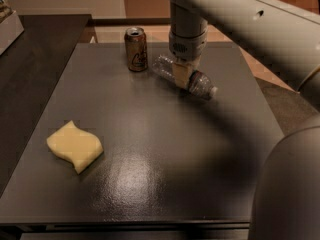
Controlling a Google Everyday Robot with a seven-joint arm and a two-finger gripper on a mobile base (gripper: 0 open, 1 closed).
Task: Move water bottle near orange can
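One narrow gap is what counts here: the orange can [136, 50] stands upright just left of the water bottle's [201, 85] base end, close but not touching. The bottle lies on its side, its long axis slanting from that base beside the can out to the white cap on the far right. The gripper [183, 76] comes straight down on it from above, jaws clamped across its middle. Whether the bottle rests on the table [165, 184] or hangs just over it, I cannot tell. The table is dark, flat and slightly glossy. A yellow sponge [75, 146] lies well apart, front left.
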